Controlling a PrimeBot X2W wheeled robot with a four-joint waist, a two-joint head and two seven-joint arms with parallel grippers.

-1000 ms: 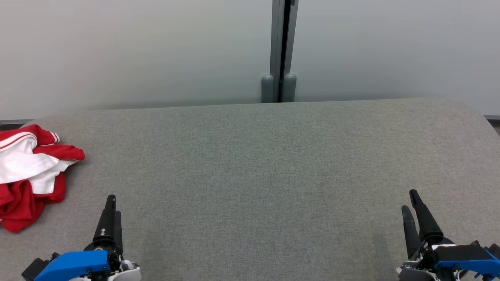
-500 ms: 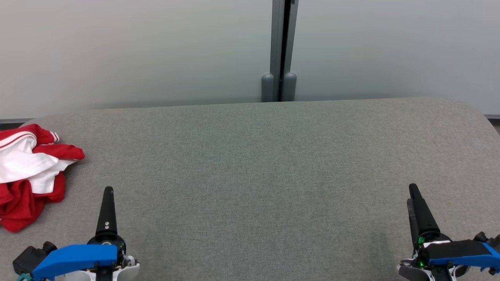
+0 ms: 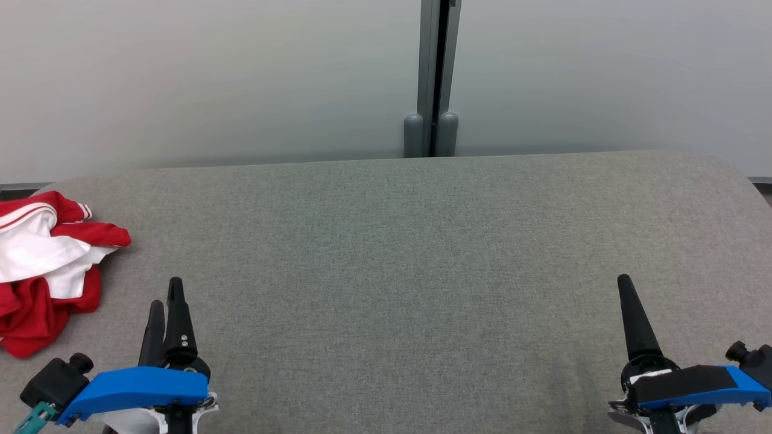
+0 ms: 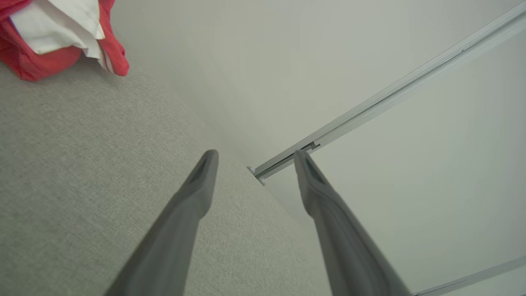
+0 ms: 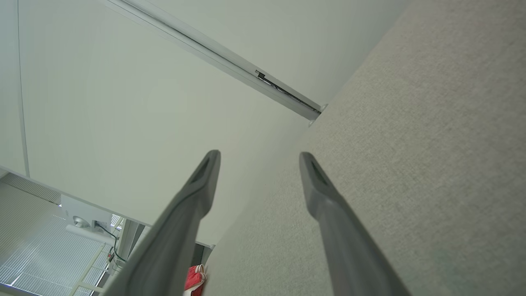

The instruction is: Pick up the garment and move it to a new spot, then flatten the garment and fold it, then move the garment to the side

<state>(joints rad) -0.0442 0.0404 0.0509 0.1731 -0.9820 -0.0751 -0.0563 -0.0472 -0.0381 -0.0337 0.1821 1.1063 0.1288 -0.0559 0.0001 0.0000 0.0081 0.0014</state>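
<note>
The garment [image 3: 45, 271], red and white and crumpled, lies at the far left of the grey felt table [image 3: 410, 241]. It also shows at the top left of the left wrist view as a red and white heap [image 4: 57, 33], and as a small red patch [image 5: 195, 279] in the right wrist view. My left gripper [image 3: 166, 292] hovers low at the front left, right of the garment and apart from it, open and empty [image 4: 254, 158]. At the front right my right gripper [image 3: 624, 283] is open with nothing between its fingers [image 5: 259, 158].
A pale partition wall [image 3: 211, 78] with a grey vertical post [image 3: 435, 78] runs behind the table's far edge. The table's right corner is rounded [image 3: 733, 172]. Wide bare felt stretches between the two grippers.
Both grippers have risen a little up the head view and turned about their own axes. The left one now shows both fingers, the right one a single finger edge-on. The garment has not moved.
</note>
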